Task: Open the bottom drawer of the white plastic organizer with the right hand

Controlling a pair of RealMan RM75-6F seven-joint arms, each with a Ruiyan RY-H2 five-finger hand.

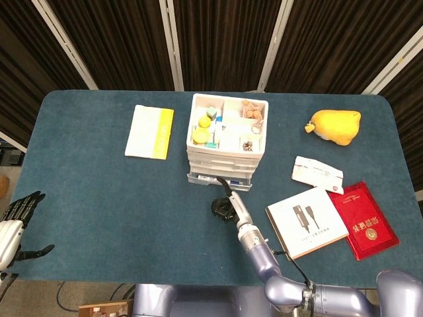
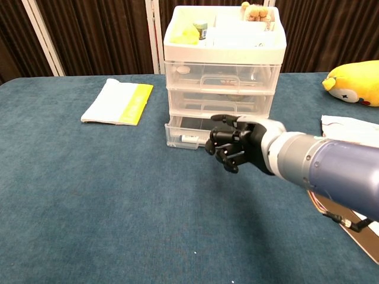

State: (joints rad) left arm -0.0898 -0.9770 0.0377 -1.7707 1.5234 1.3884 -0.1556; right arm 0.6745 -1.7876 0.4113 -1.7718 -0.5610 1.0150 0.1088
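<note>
The white plastic organizer (image 1: 228, 135) (image 2: 222, 71) stands at the table's middle back, with three clear drawers and an open top tray of small items. Its bottom drawer (image 1: 218, 179) (image 2: 188, 137) sticks out a little past the two above, and a pen shows inside. My right hand (image 1: 225, 206) (image 2: 237, 145) hovers just in front of that drawer's right half. Its fingers are curled in and hold nothing. It hides part of the drawer front in the chest view. My left hand (image 1: 16, 218) rests off the table's near left corner, fingers spread.
A white and yellow booklet (image 1: 150, 132) (image 2: 118, 102) lies left of the organizer. A yellow plush toy (image 1: 337, 125) (image 2: 355, 81), a white packet (image 1: 317, 174), a white manual (image 1: 306, 221) and a red booklet (image 1: 363, 220) lie to the right.
</note>
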